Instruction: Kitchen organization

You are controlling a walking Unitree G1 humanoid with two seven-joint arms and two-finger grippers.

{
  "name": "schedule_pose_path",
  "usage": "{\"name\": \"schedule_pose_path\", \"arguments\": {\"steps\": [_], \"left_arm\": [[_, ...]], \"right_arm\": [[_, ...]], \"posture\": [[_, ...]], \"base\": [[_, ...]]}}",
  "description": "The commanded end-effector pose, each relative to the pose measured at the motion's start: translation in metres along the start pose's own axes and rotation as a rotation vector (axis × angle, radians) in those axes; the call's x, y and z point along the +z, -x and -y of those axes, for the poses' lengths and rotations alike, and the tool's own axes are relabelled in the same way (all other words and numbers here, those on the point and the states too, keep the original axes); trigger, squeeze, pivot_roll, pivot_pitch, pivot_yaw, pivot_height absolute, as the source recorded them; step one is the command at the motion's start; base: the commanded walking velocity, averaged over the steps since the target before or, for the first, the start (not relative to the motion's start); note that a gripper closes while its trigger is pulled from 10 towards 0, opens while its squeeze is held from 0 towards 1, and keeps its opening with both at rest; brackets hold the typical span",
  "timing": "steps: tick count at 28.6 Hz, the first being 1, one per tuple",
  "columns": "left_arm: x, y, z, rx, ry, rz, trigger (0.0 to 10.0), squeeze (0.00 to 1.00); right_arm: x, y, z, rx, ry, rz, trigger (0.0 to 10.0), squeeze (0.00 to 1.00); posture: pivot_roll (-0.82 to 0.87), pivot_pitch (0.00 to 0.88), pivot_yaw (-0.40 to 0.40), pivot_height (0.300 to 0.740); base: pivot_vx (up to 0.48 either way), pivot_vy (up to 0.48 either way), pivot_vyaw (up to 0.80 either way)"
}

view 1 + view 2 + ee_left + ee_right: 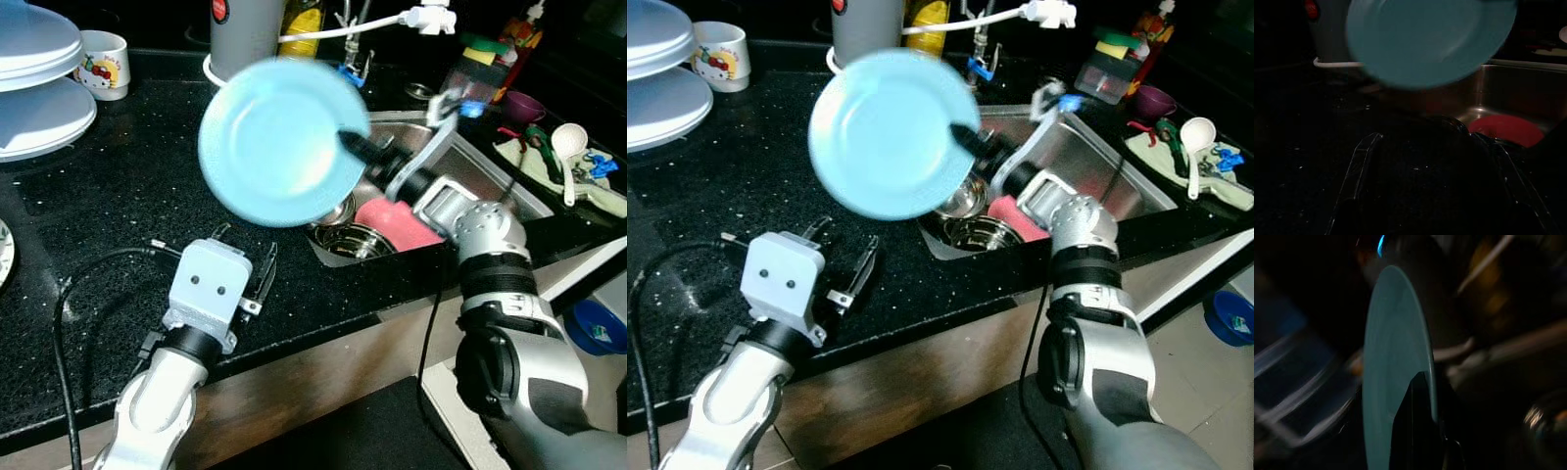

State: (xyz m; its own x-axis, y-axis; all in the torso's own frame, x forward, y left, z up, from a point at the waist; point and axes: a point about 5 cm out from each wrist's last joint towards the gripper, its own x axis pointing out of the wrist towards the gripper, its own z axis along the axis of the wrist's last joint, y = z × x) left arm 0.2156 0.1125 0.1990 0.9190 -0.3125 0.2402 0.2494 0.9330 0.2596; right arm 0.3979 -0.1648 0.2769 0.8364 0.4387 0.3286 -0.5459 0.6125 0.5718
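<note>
So we're using the sink (509, 186) as our anchor here. Way off to its left on the black counter (118, 166) we've got a stack of white plates (34, 88), and a cartoon mug (103, 64) just past them toward the back. Closer to the sink, at the counter's front edge, our left gripper (245, 264) rests low on the stone with its fingers spread apart and nothing between them, a black cable (69, 294) looping beside that arm. Next comes a tall grey appliance (245, 29) behind the sink's left corner, with a white cord (343, 29) running across to a plug.

The blue plate (279, 142) is up in the air over the counter, right at the sink's left rim, tilted nearly on edge and a bit blurred. Our right gripper (351, 142) is clamped onto its right-hand rim, reaching in from over the basin; the wrist view shows one black finger (1413, 426) lying flat against the plate's face.

Down inside the sink, under the plate, sit steel bowls (348, 240) and something red (397, 225) next to them. To the sink's right there's a cloth (588, 191) with a white ladle (570, 147) on it, plus a purple cup (524, 103) and a sponge caddy (485, 59) behind.
</note>
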Motion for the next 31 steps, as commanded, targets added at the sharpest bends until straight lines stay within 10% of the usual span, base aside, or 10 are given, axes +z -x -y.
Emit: {"name": "schedule_pose_path", "arguments": {"steps": [1, 9, 20, 21, 22, 23, 24, 25, 26, 31], "left_arm": [[-0.003, -0.001, 0.005, -0.026, 0.012, -0.003, 10.0, 0.0], [-0.002, -0.002, 0.008, -0.034, 0.017, 0.0, 10.0, 0.0], [-0.003, -0.002, 0.009, -0.046, 0.016, 0.002, 10.0, 0.0], [-0.002, -0.002, 0.009, -0.047, 0.016, 0.002, 10.0, 0.0], [-0.002, -0.002, 0.009, -0.047, 0.016, 0.002, 10.0, 0.0], [-0.002, -0.002, 0.01, -0.047, 0.016, 0.002, 10.0, 0.0], [-0.002, -0.002, 0.01, -0.048, 0.017, 0.003, 10.0, 0.0], [-0.002, -0.002, 0.01, -0.048, 0.017, 0.003, 10.0, 0.0], [-0.003, -0.002, 0.01, -0.05, 0.017, 0.003, 10.0, 0.0], [-0.002, -0.002, 0.011, -0.053, 0.018, 0.004, 10.0, 0.0]], "right_arm": [[0.03, 0.006, -0.001, -0.067, 0.191, 0.101, 0.0, 0.0], [0.06, 0.015, -0.003, -0.241, 0.568, 0.195, 0.0, 0.0], [0.127, 0.029, -0.043, -0.374, 0.8, 0.575, 0.0, 0.0], [0.124, 0.028, -0.043, -0.384, 0.855, 0.557, 4.9, 0.0], [0.124, 0.028, -0.043, -0.384, 0.855, 0.557, 4.9, 0.0], [0.115, 0.024, -0.041, -0.377, 0.896, 0.49, 10.0, 0.0], [0.097, 0.015, -0.032, -0.38, 0.952, 0.337, 10.0, 0.27], [0.097, 0.015, -0.032, -0.38, 0.952, 0.337, 10.0, 0.27], [0.059, 0.007, -0.013, -0.365, 1.014, 0.042, 10.0, 1.0], [0.026, 0.008, 0.001, -0.387, 0.914, -0.122, 10.0, 1.0]], "posture": [[0.16, 0.022, -0.22, 0.74], [0.15, 0.023, -0.222, 0.74], [0.15, 0.028, -0.218, 0.74], [0.15, 0.029, -0.219, 0.74], [0.15, 0.029, -0.219, 0.74], [0.15, 0.028, -0.22, 0.74], [0.15, 0.028, -0.22, 0.74], [0.15, 0.028, -0.22, 0.74], [0.15, 0.027, -0.217, 0.74], [0.15, 0.029, -0.217, 0.74]], "base": [[0.0, 0.0, 0.0], [0.0, 0.0, 0.0], [0.0, 0.0, 0.0], [0.0, 0.0, 0.0], [0.0, 0.0, 0.0], [0.0, 0.0, 0.0], [0.0, 0.0, 0.0], [0.0, 0.0, 0.0], [0.0, 0.0, 0.0], [0.0, 0.0, 0.0]]}}
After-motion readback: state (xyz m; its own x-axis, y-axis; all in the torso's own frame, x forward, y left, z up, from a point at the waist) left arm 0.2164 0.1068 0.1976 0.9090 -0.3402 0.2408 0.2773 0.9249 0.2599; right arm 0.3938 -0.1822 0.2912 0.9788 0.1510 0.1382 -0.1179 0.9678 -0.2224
